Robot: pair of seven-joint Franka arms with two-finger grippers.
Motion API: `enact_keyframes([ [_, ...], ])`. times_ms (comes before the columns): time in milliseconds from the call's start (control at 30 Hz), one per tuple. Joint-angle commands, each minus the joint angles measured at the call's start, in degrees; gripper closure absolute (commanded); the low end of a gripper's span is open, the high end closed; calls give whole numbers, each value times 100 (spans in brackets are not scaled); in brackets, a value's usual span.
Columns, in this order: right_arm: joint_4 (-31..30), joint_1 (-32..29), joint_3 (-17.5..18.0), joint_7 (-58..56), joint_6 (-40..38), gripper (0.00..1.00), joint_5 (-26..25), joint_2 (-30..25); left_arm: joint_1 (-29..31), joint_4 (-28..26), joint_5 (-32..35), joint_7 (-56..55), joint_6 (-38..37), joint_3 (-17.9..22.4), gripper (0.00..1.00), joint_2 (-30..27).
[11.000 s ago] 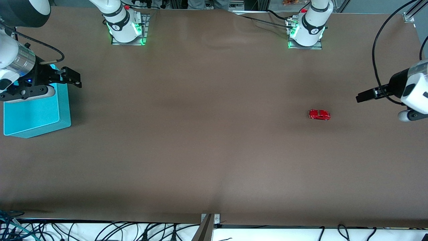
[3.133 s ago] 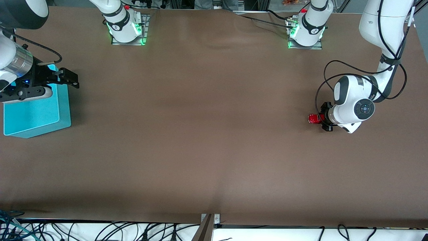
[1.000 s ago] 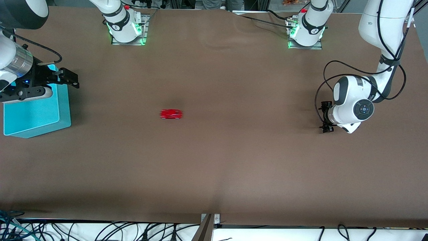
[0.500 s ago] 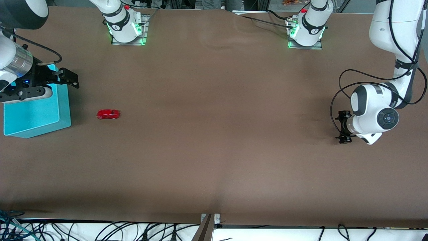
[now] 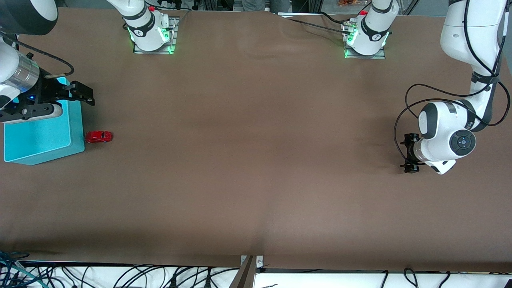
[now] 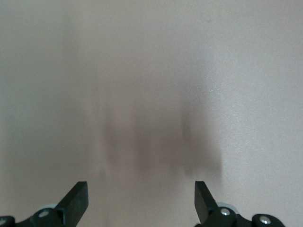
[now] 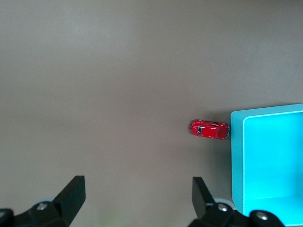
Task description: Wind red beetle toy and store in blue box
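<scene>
The right gripper (image 5: 82,93) hangs above the blue box (image 5: 40,138) at the right arm's end of the table (image 5: 256,160), fingers spread wide with nothing between them; the right wrist view shows both fingertips apart over bare tabletop. So that arm is just waiting there.

Count-wise: one box, one toy, two grippers.

The blue box is a light turquoise rectangle with plain smooth walls, open on top, sitting close to the table edge at the right arm's end. The red beetle toy (image 5: 99,137) is right up against the box's outer wall on the side facing the table's middle, on the tabletop and not inside. It's tiny next to the box, glossy red, rounded body, dark windows, standing on its wheels with one end touching the wall or nearly so.

Way over at the left arm's end of the table, the left gripper (image 5: 409,153) sits low over bare tabletop, also spread open and empty.
</scene>
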Motion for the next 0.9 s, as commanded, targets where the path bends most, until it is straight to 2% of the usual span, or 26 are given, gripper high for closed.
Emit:
enact_keyframes([
  [0, 130, -16, 12, -4, -104, 0, -59, 21, -22, 137, -114, 701, -126, 8, 0, -77],
  [567, 183, 72, 56, 57, -104, 0, -67, 30, 31, 172, -131, 3153, -152, -123, 0, -235],
  [867, 183, -25, 4, 4, -96, 0, -6, 30, 31, 172, -131, 4498, -740, -123, 0, -586],
])
